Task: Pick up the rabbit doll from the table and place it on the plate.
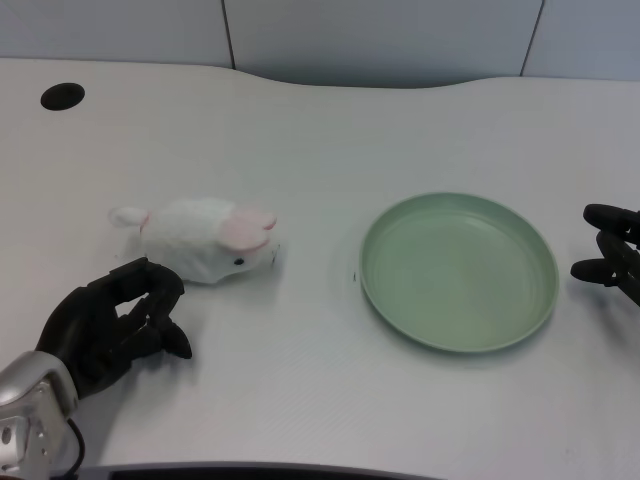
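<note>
White rabbit doll (205, 240) not yet gripped: left hand (115, 325) is kept just beside it, fingers curled on nothing, green plate (458, 270) left bare for placement.

you see the left hand (115, 325) whole, but its silver forearm (30, 420) runs off the bottom-left corner. the right hand (615, 255) is cut by the right edge.

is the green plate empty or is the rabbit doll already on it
Empty. The plate shows only bare green surface; the rabbit doll lies on the table to its left.
</note>
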{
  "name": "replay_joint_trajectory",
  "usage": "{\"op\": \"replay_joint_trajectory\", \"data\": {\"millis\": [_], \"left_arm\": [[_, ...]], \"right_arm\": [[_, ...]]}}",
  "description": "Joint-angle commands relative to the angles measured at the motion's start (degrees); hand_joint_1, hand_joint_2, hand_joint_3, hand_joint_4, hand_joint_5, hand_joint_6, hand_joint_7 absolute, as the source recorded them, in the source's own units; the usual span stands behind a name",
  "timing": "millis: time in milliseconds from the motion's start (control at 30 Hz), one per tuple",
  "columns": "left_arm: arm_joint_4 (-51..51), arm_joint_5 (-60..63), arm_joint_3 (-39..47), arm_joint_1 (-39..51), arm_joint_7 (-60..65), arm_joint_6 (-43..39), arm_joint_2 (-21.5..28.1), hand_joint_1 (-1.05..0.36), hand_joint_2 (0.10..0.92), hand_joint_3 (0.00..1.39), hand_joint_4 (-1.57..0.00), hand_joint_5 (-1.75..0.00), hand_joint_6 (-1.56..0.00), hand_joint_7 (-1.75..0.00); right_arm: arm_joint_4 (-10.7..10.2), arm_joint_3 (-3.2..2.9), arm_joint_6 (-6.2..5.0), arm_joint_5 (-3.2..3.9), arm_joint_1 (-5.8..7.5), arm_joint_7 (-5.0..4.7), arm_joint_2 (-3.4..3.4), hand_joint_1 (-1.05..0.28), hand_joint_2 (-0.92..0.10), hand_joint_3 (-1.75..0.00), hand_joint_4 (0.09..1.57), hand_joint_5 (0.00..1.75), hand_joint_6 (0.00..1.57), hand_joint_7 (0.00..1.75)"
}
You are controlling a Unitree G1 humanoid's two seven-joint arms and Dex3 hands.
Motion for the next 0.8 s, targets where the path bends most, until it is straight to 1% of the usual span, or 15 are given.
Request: {"op": "replay_joint_trajectory", "data": {"millis": [33, 133, 167, 267, 333, 400, 467, 533, 567, 633, 667, 733, 800], "left_arm": [[0.23, 0.17, 0.37, -0.13, -0.01, 0.34, 1.11, -0.48, 0.921, 0.43, -0.67, -1.75, -0.50, -1.66], [0.45, 0.64, -0.03, -0.17, -0.51, -0.37, 1.31, -0.48, 0.921, 0.46, -0.68, -1.75, -0.49, -1.69], [0.49, 0.53, 0.07, -0.12, -0.41, -0.45, 1.19, -0.48, 0.921, 0.46, -0.68, -1.75, -0.49, -1.69], [0.38, 0.22, 0.32, -0.01, -0.19, -0.22, 0.96, -0.47, 0.921, 0.44, -0.68, -1.75, -0.49, -1.68], [0.27, 0.30, 0.26, 0.04, -0.10, -0.25, 0.95, -0.48, 0.921, 0.44, -0.68, -1.75, -0.49, -1.68], [0.54, 0.46, 0.17, -0.05, -0.24, -0.66, 1.01, -0.48, 0.921, 0.44, -0.68, -1.75, -0.50, -1.68], [0.69, 0.58, 0.09, -0.07, -0.37, -1.03, 1.05, -0.48, 0.921, 0.44, -0.68, -1.75, -0.50, -1.68], [0.72, 0.60, 0.07, -0.06, -0.39, -1.11, 1.06, -0.48, 0.921, 0.45, -0.68, -1.75, -0.50, -1.69], [0.27, 0.52, 0.12, 0.21, -0.95, -2.61, 0.99, -0.48, 0.921, 0.45, -0.68, -1.75, -0.49, -1.69], [-1.27, 0.99, -0.11, 1.12, -1.61, -7.38, 0.71, -0.48, 0.921, 0.46, -0.64, -1.75, -0.44, -1.68], [-2.04, 1.63, -0.38, 1.63, -1.83, -11.07, 0.55, -0.48, 0.921, 0.47, -0.63, -1.75, -0.43, -1.67], [-2.31, 2.35, -0.72, 2.03, -1.99, -15.22, 0.40, -0.47, 0.921, 0.50, -0.66, -1.75, -0.44, -1.67], [-4.53, 5.33, -1.98, 2.94, -0.11, -21.47, 0.63, -0.49, 0.921, 0.51, -0.65, -1.75, -0.44, -1.66]], "right_arm": [[-0.01, -0.38, -0.36, 0.70, -0.21, 0.24, -0.35, -0.41, -0.92, -0.26, 0.73, 0.85, 0.97, 0.00], [-0.08, -0.43, -0.43, 0.70, -0.20, 0.26, -0.30, -0.42, -0.92, -0.25, 0.74, 0.86, 0.97, 0.00], [-0.06, -0.38, -0.40, 0.61, -0.18, 0.20, -0.35, -0.42, -0.92, -0.25, 0.74, 0.86, 0.97, 0.00], [0.21, -0.63, -0.40, 0.82, -0.11, 0.66, -0.46, -0.41, -0.92, -0.26, 0.73, 0.85, 0.96, 0.00], [0.15, -0.63, -0.10, 0.78, -0.17, 0.66, -0.49, -0.42, -0.92, -0.25, 0.74, 0.85, 0.97, 0.00], [-0.04, -0.29, -0.24, 0.33, -0.16, 0.24, -0.54, -0.42, -0.92, -0.25, 0.74, 0.85, 0.96, 0.00], [-0.10, -0.18, -0.48, 0.19, -0.12, 0.18, -0.55, -0.42, -0.92, -0.26, 0.74, 0.85, 0.96, 0.00], [-0.11, -0.18, -0.52, 0.20, -0.11, 0.20, -0.54, -0.42, -0.92, -0.26, 0.74, 0.85, 0.96, 0.00], [-0.09, -0.09, -0.45, 0.09, -0.16, -0.04, -0.48, -0.42, -0.92, -0.26, 0.74, 0.85, 0.96, 0.00], [0.04, -0.10, -0.52, 0.10, -0.21, -0.18, -0.32, -0.41, -0.92, -0.26, 0.74, 0.85, 0.96, 0.00], [0.03, -0.02, -0.38, 0.02, -0.24, -0.47, -0.24, -0.41, -0.92, -0.26, 0.74, 0.84, 0.96, 0.00], [-0.02, 0.09, -0.20, -0.09, -0.26, -0.82, -0.18, -0.42, -0.92, -0.25, 0.74, 0.84, 0.97, 0.01], [0.03, 0.11, -0.57, -0.08, -0.17, -0.84, -0.07, -0.41, -0.92, -0.25, 0.74, 0.84, 0.96, 0.00]]}}
